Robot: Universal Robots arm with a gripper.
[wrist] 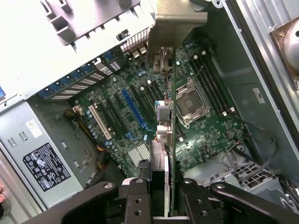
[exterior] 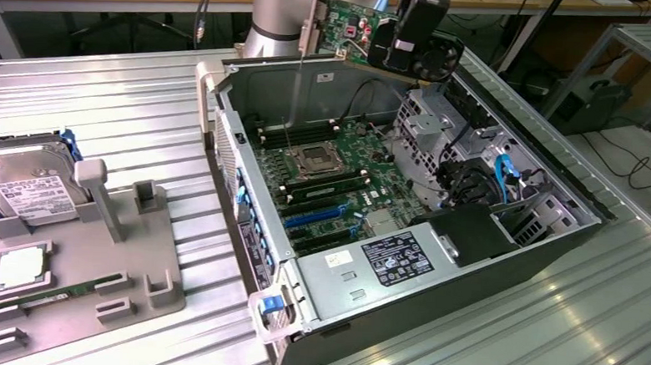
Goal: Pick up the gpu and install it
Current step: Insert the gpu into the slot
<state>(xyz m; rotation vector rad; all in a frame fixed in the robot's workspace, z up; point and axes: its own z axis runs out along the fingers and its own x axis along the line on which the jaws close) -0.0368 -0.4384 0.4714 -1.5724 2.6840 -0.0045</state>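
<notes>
Above the far end of the open case (exterior: pixel 591 209), the gripper (wrist: pixel 166 205) is clamped on the gpu (exterior: pixel 347 20), its fingers (wrist: pixel 138 200) pinching the card's two faces so that it hangs edge-on over the motherboard (exterior: pixel 355 163). Seen from the wrist, the card's long axis is clearly turned from the line of the blue slot (wrist: pixel 132 112) (not parallel, judging by a marked skew). The bracket (wrist: pixel 175 23) end points toward the case's perforated rear wall. That slot lies off to one side of the card's lower edge. In the exterior view it sits nearer than the held card, toward the exterior view's left, and well below it.
</notes>
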